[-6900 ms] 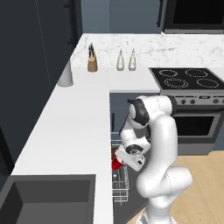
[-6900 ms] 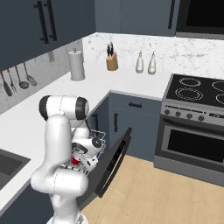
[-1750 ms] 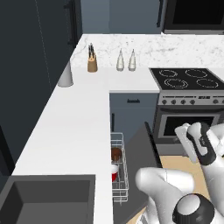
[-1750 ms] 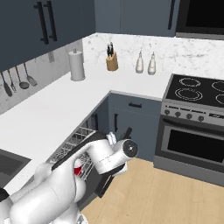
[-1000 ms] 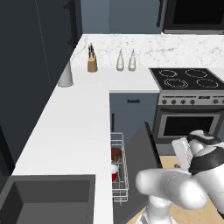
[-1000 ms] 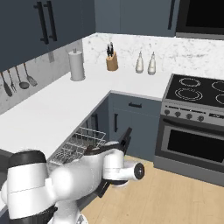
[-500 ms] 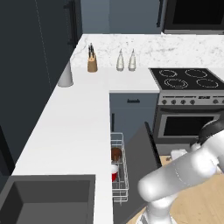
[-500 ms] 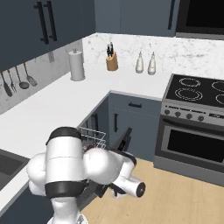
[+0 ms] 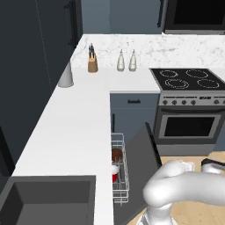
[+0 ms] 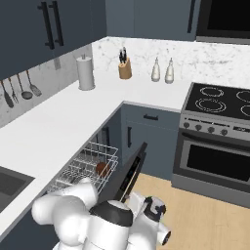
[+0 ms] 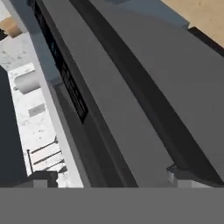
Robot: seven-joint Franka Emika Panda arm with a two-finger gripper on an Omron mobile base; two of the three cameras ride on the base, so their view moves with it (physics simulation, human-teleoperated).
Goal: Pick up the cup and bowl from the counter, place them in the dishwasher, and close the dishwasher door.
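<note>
The dishwasher's white wire rack (image 9: pixel 119 176) is pulled out under the counter (image 9: pixel 74 132). In it the dark brown bowl (image 9: pixel 116 154) lies just behind the red cup (image 9: pixel 114 174). The bowl (image 10: pixel 101 168) also shows through the rack wires in the right base view. The dishwasher door (image 9: pixel 141 163) stands half raised and tilted, with its dark inner face toward the rack. My gripper (image 11: pixel 109 178) is open and empty, low on the floor side of the door (image 11: pixel 131 113), looking along its outer panel from very close. I cannot tell whether its fingertips (image 11: pixel 41 177) touch the panel.
A steel oven (image 9: pixel 189 127) with a black cooktop stands right of the dishwasher. On the counter's far corner are a knife block (image 9: pixel 92 65), two bottles (image 9: pixel 126 61) and a grey-white canister (image 9: pixel 66 74). A sink (image 9: pixel 48 200) is at the near left. Wooden floor (image 10: pixel 210 215) lies beside the door.
My arm has swung down and to the right, bringing the hand low beside the door's outer face. The gripper stays open. Cup, bowl and rack have not moved.
</note>
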